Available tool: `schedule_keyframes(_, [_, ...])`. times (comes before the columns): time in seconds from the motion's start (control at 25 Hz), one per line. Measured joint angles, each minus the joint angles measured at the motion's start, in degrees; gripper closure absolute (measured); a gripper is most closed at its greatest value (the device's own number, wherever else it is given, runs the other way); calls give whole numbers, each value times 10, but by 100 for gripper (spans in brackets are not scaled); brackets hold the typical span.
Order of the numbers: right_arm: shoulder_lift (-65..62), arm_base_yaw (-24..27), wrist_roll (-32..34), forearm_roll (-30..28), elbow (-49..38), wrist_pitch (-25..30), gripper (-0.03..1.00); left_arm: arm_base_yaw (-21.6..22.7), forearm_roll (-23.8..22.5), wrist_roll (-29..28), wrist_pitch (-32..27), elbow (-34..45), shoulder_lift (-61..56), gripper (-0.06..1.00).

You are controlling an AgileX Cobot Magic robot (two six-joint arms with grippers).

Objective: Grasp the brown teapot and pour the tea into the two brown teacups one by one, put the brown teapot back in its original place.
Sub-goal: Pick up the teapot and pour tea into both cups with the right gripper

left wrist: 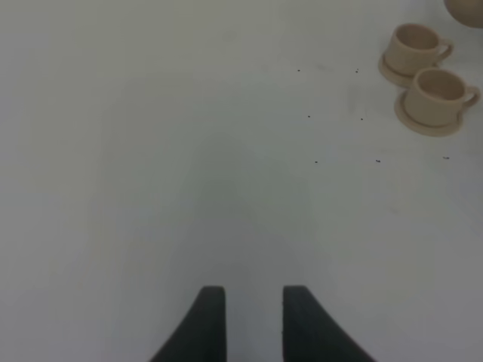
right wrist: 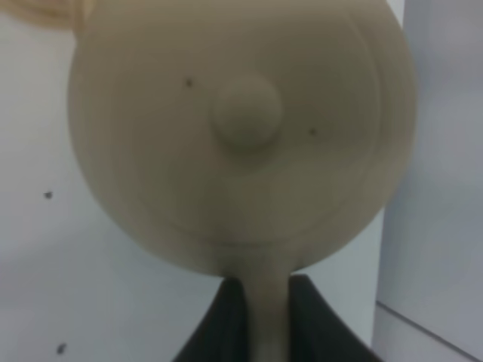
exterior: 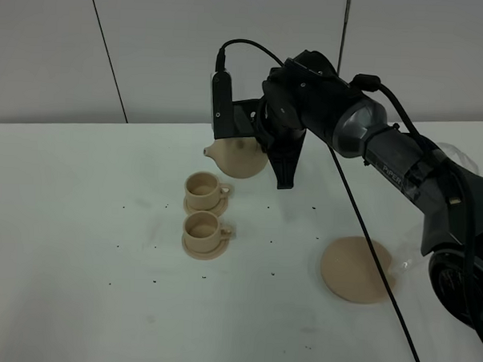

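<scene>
The right gripper is clamped shut on what looks, in the blurred wrist view, like the loop handle of the squat, round, tan-beige matte teapot. The pot hangs clear of the white table, just behind the farther of the 2 small tan-beige teacups. Its short spout points towards the left of the high view. From the wrist, its knobbed lid faces the camera.

The nearer teacup stands just in front of the farther one. Each is upright on its own small matching saucer.

The flat, round, tan-beige wide saucer lies bare, well apart from the pot, on the right of the table under the black right arm.

The left gripper hovers over bare table, its 2 dark fingers slightly apart with nothing between them. Both cups sit well away from it.
</scene>
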State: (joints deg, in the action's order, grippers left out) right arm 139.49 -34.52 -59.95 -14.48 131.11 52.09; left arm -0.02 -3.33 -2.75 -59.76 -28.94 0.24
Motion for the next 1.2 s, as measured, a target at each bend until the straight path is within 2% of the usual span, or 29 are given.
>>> schedule_keyframes(0.68, [29,-23,-15,-73,0,-42,87,0,0,0,0,0,0,69])
schedule_keyframes(1.2, [29,-24,-15,-118,0,-51,87,0,0,0,0,0,0,69])
